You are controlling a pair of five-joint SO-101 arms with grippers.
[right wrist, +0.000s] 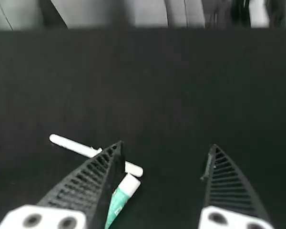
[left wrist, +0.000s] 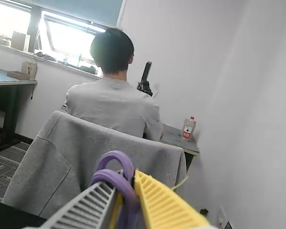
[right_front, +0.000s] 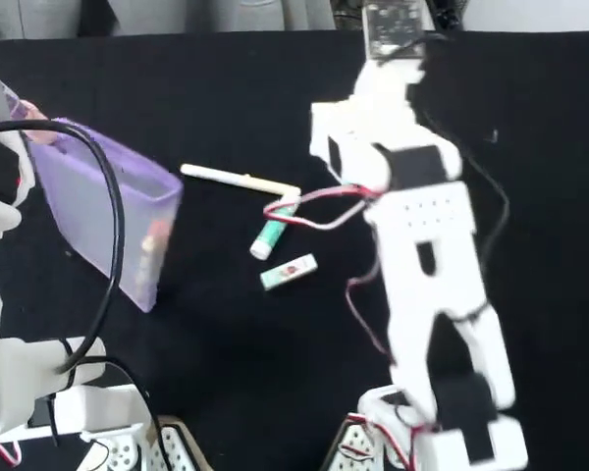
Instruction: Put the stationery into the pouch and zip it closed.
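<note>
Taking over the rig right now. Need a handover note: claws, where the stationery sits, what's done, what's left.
Left claw: shut on the rim of the purple pouch, holding it up on its own side of the table.
Right claw: open, empty, above the white pen and green marker.
A small green-white piece lies beside them on the black table.
Done: pouch gripped. Something reddish shows through its wall, unidentifiable.
Left: load these three items, then zip.

Your right arm point(right_front: 427, 255) is white blocks with black parts and thin red wires point(right_front: 319, 196). Your left arm point(right_front: 0, 383) is white with a fat black cable point(right_front: 113, 226). The right gripper point(right wrist: 166, 145) has black ribbed fingers; the left gripper point(left wrist: 126, 183) has one grey, one yellow.
</note>
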